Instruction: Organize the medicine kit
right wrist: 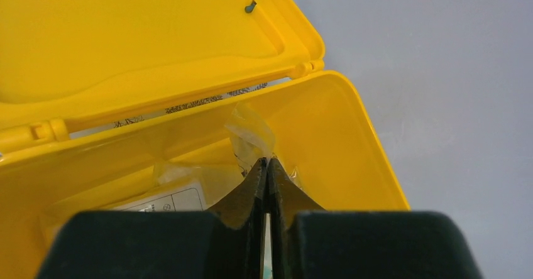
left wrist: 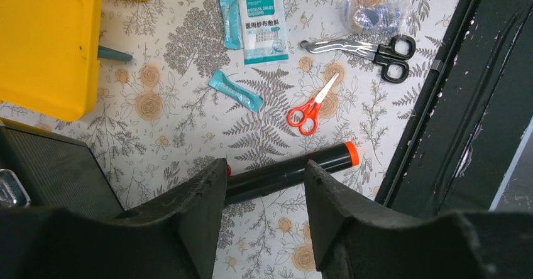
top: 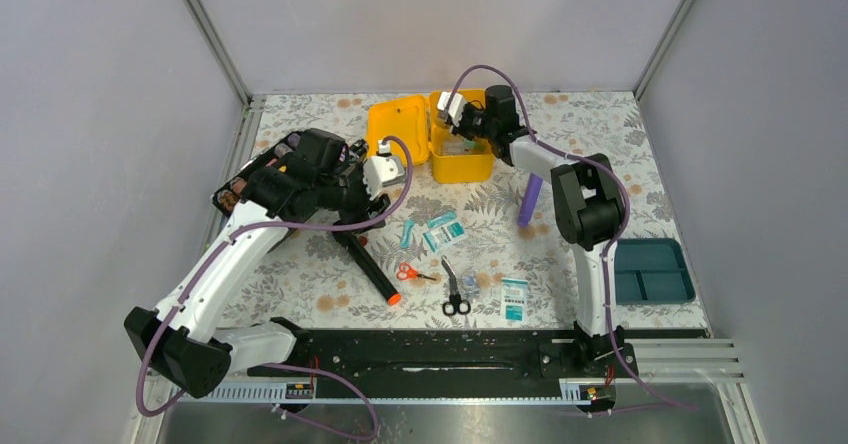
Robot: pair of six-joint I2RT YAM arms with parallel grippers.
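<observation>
The medicine kit [top: 470, 166] is a yellow box standing open at the back of the table, its lid [top: 398, 127] laid out to the left. My right gripper [right wrist: 266, 161] reaches down into the box [right wrist: 342, 144] and is shut on a clear plastic packet [right wrist: 250, 133]; a white labelled packet [right wrist: 166, 200] lies beneath it. My left gripper [left wrist: 264, 178] hangs open above the table, nothing between its fingers, well clear of a black tube with an orange cap [left wrist: 295, 169]. The kit's teal insert tray [top: 653, 271] sits apart at the right edge.
Loose on the floral table: orange scissors [left wrist: 310, 109], black shears [left wrist: 371, 46], a gauze packet [left wrist: 264, 24], two teal sachets [left wrist: 236, 90], a bagged roll [left wrist: 374, 15], another packet [top: 514, 299] and a purple cylinder [top: 529, 199]. A black rail [top: 430, 349] runs along the near edge.
</observation>
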